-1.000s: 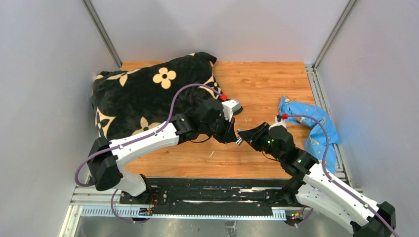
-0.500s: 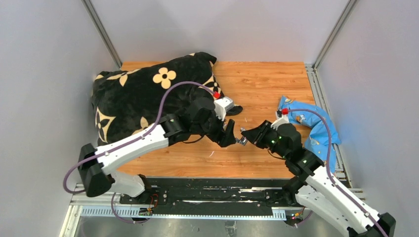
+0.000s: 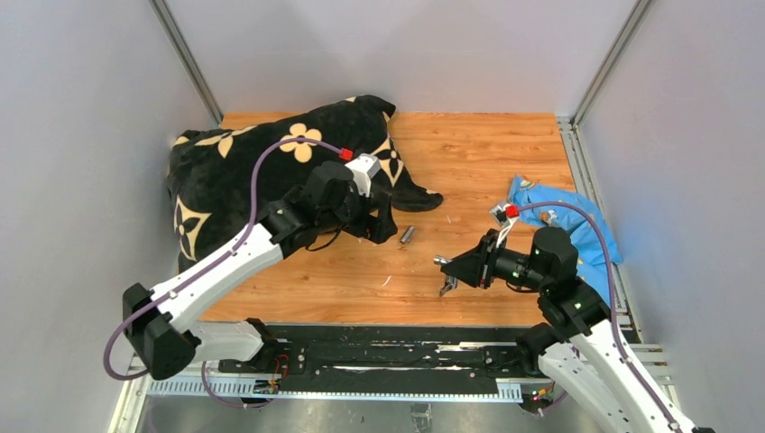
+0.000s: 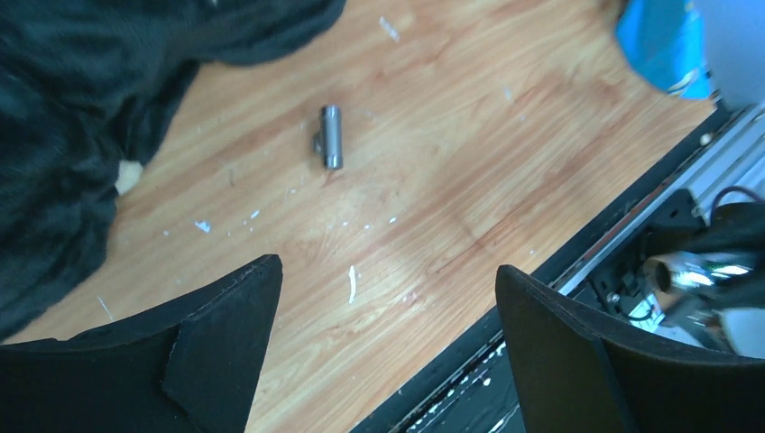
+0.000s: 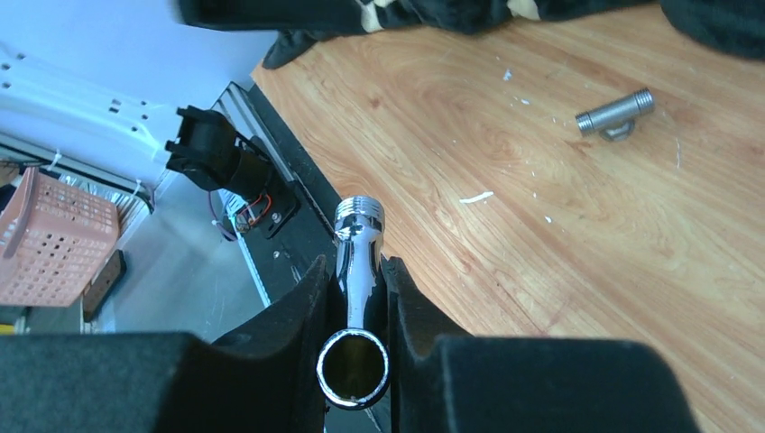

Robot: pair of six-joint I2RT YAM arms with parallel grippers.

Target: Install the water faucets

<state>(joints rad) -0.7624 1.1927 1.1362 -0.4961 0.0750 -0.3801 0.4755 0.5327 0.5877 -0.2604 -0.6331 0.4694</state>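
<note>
A chrome tap piece [image 5: 359, 242] with a threaded end sticks out from between my right gripper [image 5: 357, 271] fingers, which are shut on it. In the top view that gripper [image 3: 454, 269] hovers over the near part of the table with the tap [image 3: 443, 273] at its tip. A short grey fitting [image 3: 408, 234] lies loose on the wood, also seen as the fitting [image 4: 331, 137] in the left wrist view and the fitting [image 5: 615, 112] in the right wrist view. My left gripper [image 3: 386, 230] is just left of it, at the blanket's edge. Its jaws [image 4: 386, 267] are open and empty.
A black blanket with tan flowers [image 3: 244, 171] covers the table's back left. A blue plastic bag [image 3: 577, 225] lies at the right edge. The black rail [image 3: 379, 347] runs along the near edge. A pink basket [image 5: 54, 244] stands off the table.
My left gripper opened and drew back left toward the blanket; the fitting lies on the table. My right gripper moved up and nearer with the tap.
</note>
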